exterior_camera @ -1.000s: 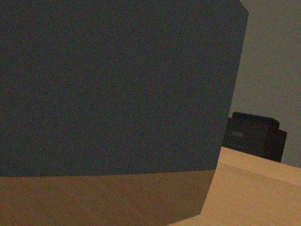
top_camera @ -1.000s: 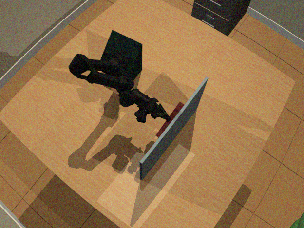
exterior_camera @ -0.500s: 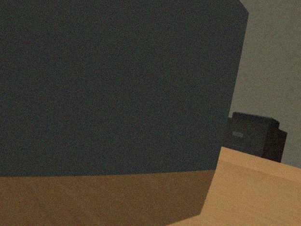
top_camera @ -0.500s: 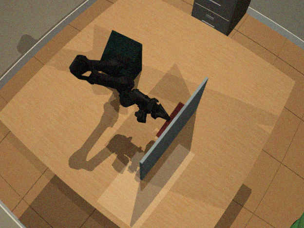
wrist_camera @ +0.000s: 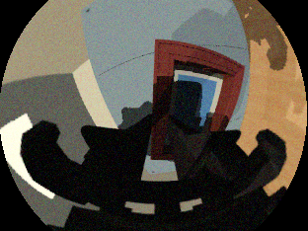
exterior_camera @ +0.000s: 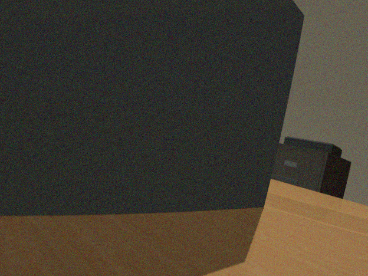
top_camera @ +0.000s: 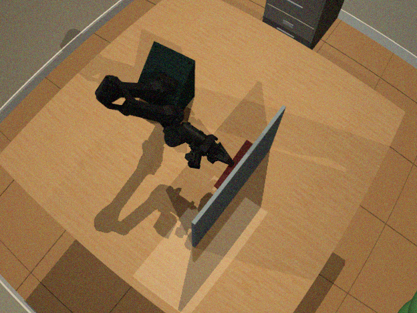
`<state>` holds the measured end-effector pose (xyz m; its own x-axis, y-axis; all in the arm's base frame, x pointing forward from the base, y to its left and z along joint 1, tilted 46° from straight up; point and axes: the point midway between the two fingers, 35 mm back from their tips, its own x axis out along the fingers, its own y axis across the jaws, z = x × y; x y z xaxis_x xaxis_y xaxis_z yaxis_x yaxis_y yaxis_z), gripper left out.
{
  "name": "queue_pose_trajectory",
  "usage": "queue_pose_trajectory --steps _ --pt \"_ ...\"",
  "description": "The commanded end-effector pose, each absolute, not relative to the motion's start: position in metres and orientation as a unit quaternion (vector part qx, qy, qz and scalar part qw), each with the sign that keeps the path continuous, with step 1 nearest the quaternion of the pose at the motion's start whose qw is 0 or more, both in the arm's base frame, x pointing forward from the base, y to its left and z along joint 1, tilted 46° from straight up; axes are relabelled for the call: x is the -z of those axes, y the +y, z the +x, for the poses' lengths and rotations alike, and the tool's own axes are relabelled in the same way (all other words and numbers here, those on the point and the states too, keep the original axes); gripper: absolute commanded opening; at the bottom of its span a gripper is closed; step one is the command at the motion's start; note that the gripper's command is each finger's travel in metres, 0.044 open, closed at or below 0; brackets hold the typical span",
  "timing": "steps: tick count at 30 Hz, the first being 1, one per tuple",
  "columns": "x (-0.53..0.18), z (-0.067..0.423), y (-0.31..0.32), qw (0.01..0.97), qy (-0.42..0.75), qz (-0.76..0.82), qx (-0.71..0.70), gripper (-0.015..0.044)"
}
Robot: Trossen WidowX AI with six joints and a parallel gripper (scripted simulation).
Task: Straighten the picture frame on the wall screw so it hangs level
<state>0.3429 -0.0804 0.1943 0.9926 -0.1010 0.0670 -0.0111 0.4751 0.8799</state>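
The red picture frame (top_camera: 246, 145) (wrist_camera: 165, 51) hangs on the near face of the upright grey wall panel (top_camera: 238, 174) (exterior_camera: 133, 104) (wrist_camera: 118, 39). It surrounds a blue picture with a white border, partly in dark shadow. In the wrist view its left bar runs down between the fingertips and its top bar slopes down to the right; the lens bends lines, so I cannot tell how level it is. My gripper (top_camera: 232, 163) (wrist_camera: 159, 117) is shut on the frame, close to the panel. The screw and the notched strip are hidden. The exterior view shows mostly the panel's back.
The panel stands on the wooden table (top_camera: 319, 188) (exterior_camera: 315, 243). A dark green block (top_camera: 175, 62) stands by the arm's base. A dark drawer cabinet (top_camera: 293, 15) (exterior_camera: 303, 172) stands beyond the table. Shadows of the arm and panel fall across the table.
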Motion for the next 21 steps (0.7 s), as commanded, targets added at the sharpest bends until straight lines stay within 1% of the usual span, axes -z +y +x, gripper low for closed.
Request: queue_pose_trajectory --steps 1,21 --pt "-0.194 0.3429 -0.0806 0.864 -0.055 0.499 0.027 0.0" --pt "-0.1922 0.3434 -0.0808 0.893 -0.053 0.446 0.03 0.0"
